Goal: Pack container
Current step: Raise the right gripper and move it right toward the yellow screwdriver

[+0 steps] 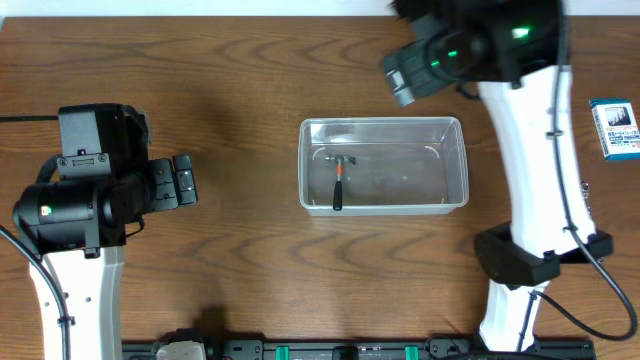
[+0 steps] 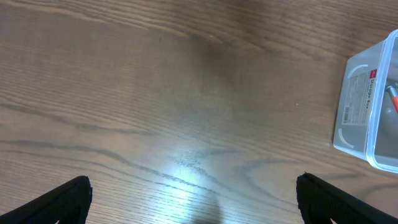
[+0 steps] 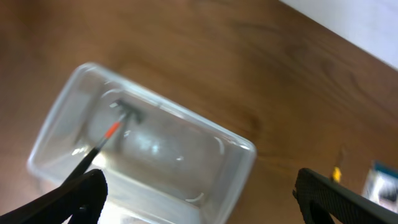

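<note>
The clear plastic container [image 1: 458, 190] stands at the middle of the table. A small hammer [image 1: 338, 184] with an orange-and-black handle lies inside its left end. My left gripper [image 1: 185, 181] is open and empty, well to the left of the container. In the left wrist view the jaws [image 2: 196, 199] are spread over bare wood, with the container [image 2: 357, 106] at the right edge. My right gripper [image 1: 402, 76] is open and empty, raised just behind the container. The right wrist view shows its jaws [image 3: 199, 196] above the container [image 3: 231, 174] and the hammer [image 3: 113, 129].
A small blue-and-white box [image 1: 615, 129] lies at the table's right edge; it also shows in the right wrist view [image 3: 380, 180]. The right arm's white link runs down the table's right side. The table is brown wood.
</note>
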`<state>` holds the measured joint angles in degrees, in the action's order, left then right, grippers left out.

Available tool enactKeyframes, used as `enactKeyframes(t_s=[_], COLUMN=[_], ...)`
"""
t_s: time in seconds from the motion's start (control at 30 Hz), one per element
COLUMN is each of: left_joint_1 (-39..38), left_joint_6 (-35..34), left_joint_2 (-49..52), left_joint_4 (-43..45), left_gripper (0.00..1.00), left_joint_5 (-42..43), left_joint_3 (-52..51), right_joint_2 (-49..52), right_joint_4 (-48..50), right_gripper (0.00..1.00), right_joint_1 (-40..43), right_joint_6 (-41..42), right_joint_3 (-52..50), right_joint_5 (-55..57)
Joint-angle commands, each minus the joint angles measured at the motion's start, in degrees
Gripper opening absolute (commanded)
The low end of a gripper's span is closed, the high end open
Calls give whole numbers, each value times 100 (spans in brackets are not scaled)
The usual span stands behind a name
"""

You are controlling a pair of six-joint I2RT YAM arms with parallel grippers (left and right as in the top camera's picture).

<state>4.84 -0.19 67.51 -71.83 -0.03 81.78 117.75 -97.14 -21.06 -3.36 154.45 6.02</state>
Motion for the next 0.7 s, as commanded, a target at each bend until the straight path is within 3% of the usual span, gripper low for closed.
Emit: enactKeyframes(t_s=[0.0, 0.27, 0.47, 0.53, 0.63, 0.67], left_joint_1=[28, 28, 28, 28, 28, 28], left_joint_6=[-55, -55, -55, -55, -55, -52], left_joint_2=[33, 33, 33, 33, 33, 33], left_joint_4=[-15, -15, -15, -15, -15, -15], left_gripper=[98, 98, 98, 98, 98, 98], left_joint_5=[-46, -46, -46, -46, -44, -44], left_joint_3=[20, 20, 20, 20, 20, 20], right_joint_2=[-234, -258, -258, -256, -229, -232], right_joint_4=[-20, -17, -11, 31, 7, 61], right_gripper=[99, 99, 99, 99, 99, 99], right_joint_1=[518, 1873, 2662, 2846, 3115, 3174], right_joint_6=[566, 254, 308, -199, -2013, -2284], right_joint_3=[24, -223, -879, -1106, -1602, -1757], right_joint_5=[343, 588, 55, 46, -691, -798])
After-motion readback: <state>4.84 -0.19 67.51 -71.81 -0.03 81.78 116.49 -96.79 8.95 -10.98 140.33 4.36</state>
